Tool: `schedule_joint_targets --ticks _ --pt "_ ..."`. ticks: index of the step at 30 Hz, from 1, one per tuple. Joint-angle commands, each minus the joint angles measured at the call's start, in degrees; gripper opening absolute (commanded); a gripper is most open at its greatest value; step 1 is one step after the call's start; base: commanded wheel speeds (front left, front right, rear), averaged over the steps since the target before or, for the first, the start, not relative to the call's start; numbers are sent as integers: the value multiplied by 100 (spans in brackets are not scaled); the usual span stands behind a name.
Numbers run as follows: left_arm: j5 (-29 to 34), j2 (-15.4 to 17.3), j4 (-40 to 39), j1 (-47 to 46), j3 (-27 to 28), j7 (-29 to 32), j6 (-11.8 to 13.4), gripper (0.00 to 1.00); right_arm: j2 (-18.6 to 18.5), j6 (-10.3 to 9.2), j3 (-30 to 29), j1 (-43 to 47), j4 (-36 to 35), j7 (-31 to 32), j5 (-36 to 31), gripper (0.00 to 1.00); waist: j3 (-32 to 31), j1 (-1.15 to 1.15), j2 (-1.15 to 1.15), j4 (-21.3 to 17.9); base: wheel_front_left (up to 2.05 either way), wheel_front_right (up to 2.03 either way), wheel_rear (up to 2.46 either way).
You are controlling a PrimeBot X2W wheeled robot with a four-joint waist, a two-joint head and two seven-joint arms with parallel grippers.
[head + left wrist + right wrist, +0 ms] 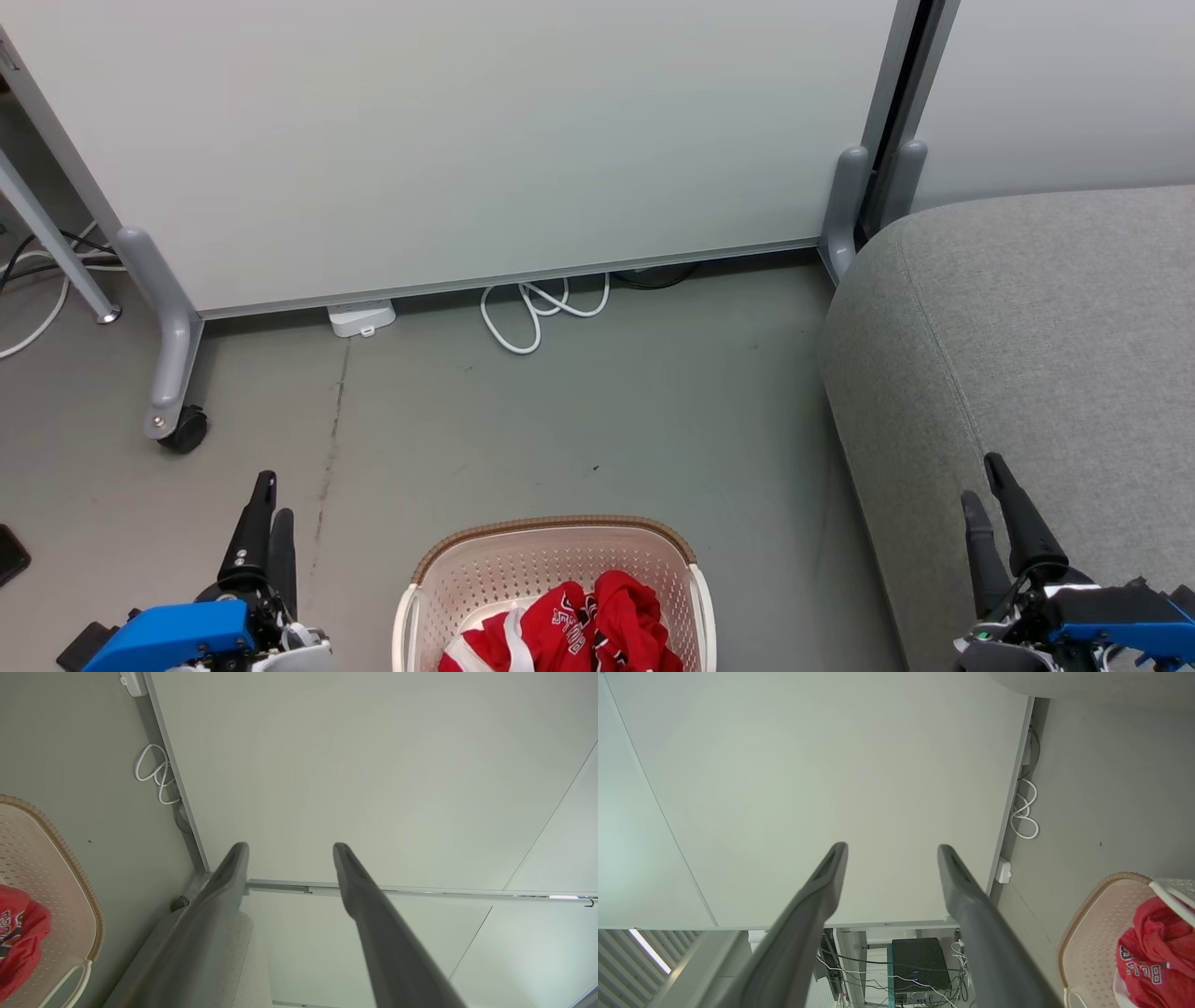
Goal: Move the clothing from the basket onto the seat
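Note:
The red clothing (579, 625) with white trim lies bunched inside the cream basket (523, 560), which stands on the floor at the bottom centre of the head view. The grey seat (1027, 336) fills the right side, its rounded edge just right of the basket. My left gripper (271, 499) hovers over the floor left of the basket, fingers apart and holding nothing. Over the seat's near part, my right gripper (985, 481) is open too. The left wrist view catches the basket (56, 858) and clothing (18, 933); the right wrist view has the basket (1097, 924) and clothing (1153, 952).
A white partition panel (467, 140) on grey wheeled feet (173, 373) closes off the back. A coiled white cable (537, 308) and a small white box (361, 318) lie at its base. Bare grey floor (579, 411) stretches between panel, basket and seat.

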Motion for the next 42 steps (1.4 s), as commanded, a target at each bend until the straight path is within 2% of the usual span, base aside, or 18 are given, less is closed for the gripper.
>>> schedule_joint_targets --ticks 1,7,16,17,20,42 --pt "37 34 -130 -152 -61 -75 -4 100 -17 8 33 -115 -126 -78 -36 100 1 -1 0 1 0 0 0" --pt "343 37 -157 -176 -155 -245 12 100 -22 9 42 -123 -166 -249 -550 100 7 -1 0 6 0 0 0" --pt "1753 94 -214 -218 -430 -479 119 100 -29 11 50 -164 -208 -483 -2064 100 29 -1 0 21 0 0 0" --pt "1753 94 -214 -218 -430 -479 119 100 -29 11 50 -164 -208 -483 -2064 100 29 -1 0 21 0 0 0" --pt "2369 133 -275 -233 -551 -577 166 100 -32 11 64 -146 -306 -580 -2709 100 41 -1 0 34 0 0 0" --pt "4535 288 -291 -266 -1028 -1024 306 100 -48 15 127 -144 -281 -1028 -4917 100 75 -1 0 101 0 0 0"
